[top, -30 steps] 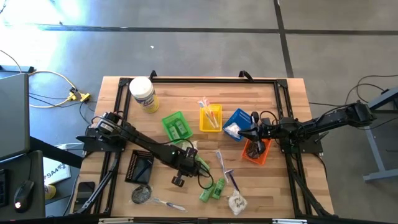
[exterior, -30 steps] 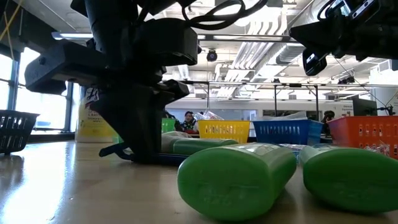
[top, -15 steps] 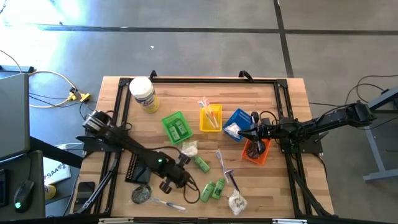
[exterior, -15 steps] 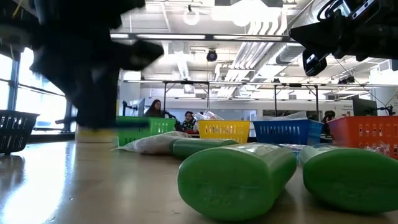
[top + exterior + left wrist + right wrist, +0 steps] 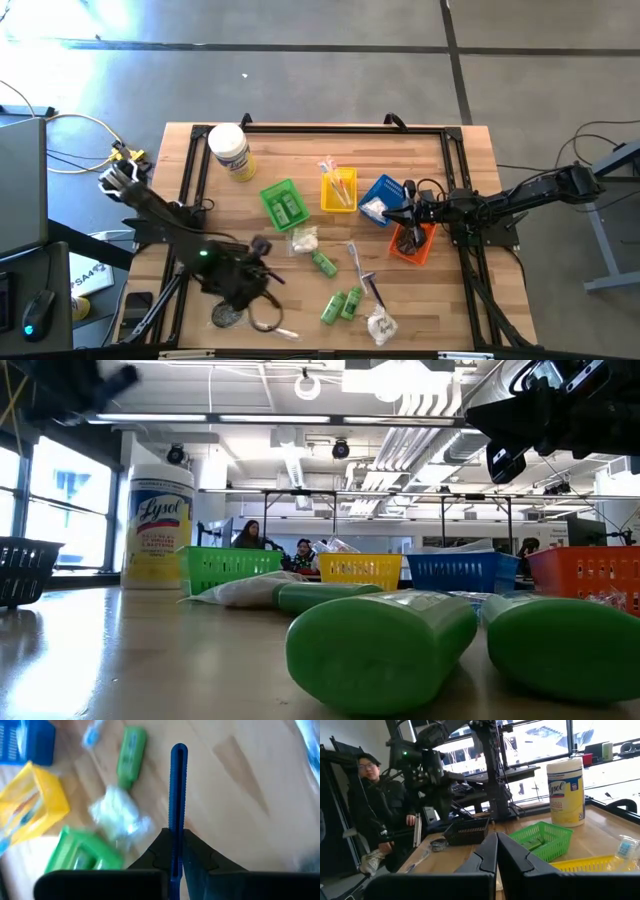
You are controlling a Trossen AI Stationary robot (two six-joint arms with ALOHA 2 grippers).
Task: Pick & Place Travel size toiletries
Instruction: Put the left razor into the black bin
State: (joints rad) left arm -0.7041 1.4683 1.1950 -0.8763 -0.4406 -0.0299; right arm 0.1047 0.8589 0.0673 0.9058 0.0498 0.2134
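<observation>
My left gripper (image 5: 261, 246) hangs above the table's near-left part, left of a white packet (image 5: 303, 240), and is shut on a dark blue comb (image 5: 177, 790). More toiletries lie loose on the wood: one green tube (image 5: 323, 263), a pair of green tubes (image 5: 340, 305), two toothbrushes, a razor, a white packet (image 5: 380, 325), a dark round sachet (image 5: 228, 313). My right gripper (image 5: 410, 216) is shut and empty above the blue tray's near edge. In the low view the pair of green tubes (image 5: 380, 650) fills the foreground. My left gripper pinches the comb by one end (image 5: 175, 824) between its two fingers. The comb runs along the fingers and sticks out well past their tips. It is lifted clear of the table, with the wood showing below it.
At the table's middle stand a green tray (image 5: 283, 203), a yellow tray (image 5: 338, 190) and a blue tray (image 5: 380, 197). A large white jar with a yellow label (image 5: 230, 152) is at the far left. A black tray (image 5: 466, 831) lies under my left arm. A person (image 5: 375, 815) sits beyond the table's left side.
My left gripper has risen from the table beside the single green tube and white packet, shut on the comb. It has swung toward the table's left edge, carrying the comb clear of the wood. The tube and packet have stayed where they were.
</observation>
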